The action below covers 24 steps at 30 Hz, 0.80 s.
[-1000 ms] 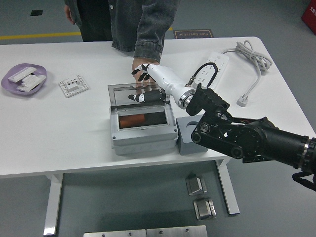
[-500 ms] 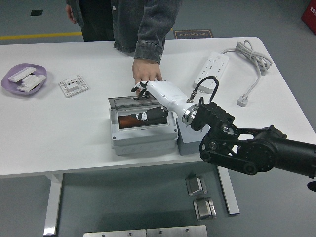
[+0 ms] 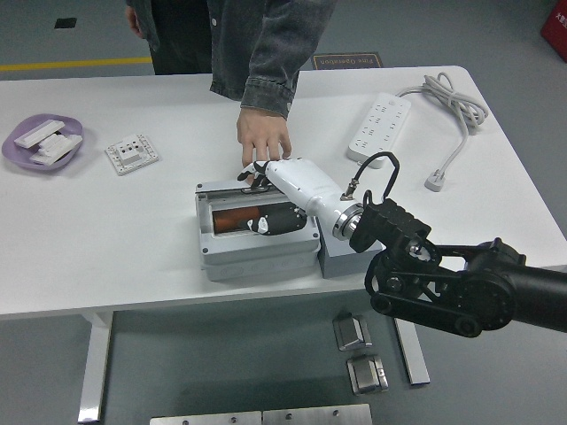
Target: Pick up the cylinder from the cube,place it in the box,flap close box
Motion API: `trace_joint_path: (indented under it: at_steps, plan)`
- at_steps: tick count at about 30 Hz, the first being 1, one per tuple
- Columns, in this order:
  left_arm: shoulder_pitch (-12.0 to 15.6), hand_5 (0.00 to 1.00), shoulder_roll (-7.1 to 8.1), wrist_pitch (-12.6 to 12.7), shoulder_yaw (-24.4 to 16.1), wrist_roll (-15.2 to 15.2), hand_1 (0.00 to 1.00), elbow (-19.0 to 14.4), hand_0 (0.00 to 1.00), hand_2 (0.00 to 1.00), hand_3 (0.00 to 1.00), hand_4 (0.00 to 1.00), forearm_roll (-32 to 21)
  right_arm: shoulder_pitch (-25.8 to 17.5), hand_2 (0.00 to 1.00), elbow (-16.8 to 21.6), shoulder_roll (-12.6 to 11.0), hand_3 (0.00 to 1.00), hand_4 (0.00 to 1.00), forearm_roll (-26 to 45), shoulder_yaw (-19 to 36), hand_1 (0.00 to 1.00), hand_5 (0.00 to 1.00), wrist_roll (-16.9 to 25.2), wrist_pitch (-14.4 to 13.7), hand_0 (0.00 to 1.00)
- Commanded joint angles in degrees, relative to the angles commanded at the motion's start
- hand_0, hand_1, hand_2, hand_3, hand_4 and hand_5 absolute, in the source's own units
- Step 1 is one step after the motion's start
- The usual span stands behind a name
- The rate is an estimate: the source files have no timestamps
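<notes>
Since a second ago the lid has come partway toward closing the box, with the cylinder lying inside. By it is the right hand, fingers spread, nothing grasped. A person's hand steadies the far edge. Swinging the lid down over the box should close it.

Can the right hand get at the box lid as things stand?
Probably yes: the right hand already lies by the raised lid of the box, nothing between them. The person's hand rests at the far edge, out of its way.

right hand outstretched, fingers relaxed
</notes>
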Motion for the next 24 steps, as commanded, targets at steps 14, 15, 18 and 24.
trace_joint_path:
  at_steps: [14,15,18,24]
  plan:
    - [0.25,0.714,-0.20,-0.06,0.23,0.10,0.946,0.03,0.953,0.931,0.912,0.950,-0.17,-2.73,0.621,2.61,-0.79,0.738,0.837,-5.77,1.07,0.612,0.393,-4.87,2.32,0.694]
    - [0.26,0.714,-0.20,-0.05,0.17,0.10,0.946,0.01,0.953,0.931,0.912,0.950,-0.10,-2.84,0.621,2.52,-0.87,0.738,0.837,-5.85,1.22,0.612,0.393,-5.05,2.46,0.694]
    - [0.31,0.714,-0.17,-0.02,0.09,0.10,0.946,-0.02,0.953,0.931,0.912,0.949,0.01,-3.08,0.626,2.38,-1.10,0.737,0.828,-6.12,1.25,0.615,0.397,-5.32,2.64,0.694]
    - [0.32,0.715,-0.16,-0.03,0.04,0.09,0.946,-0.01,0.953,0.930,0.912,0.950,0.01,-3.72,0.628,2.38,-1.51,0.737,0.826,-6.74,1.81,0.615,0.406,-5.52,2.80,0.691]
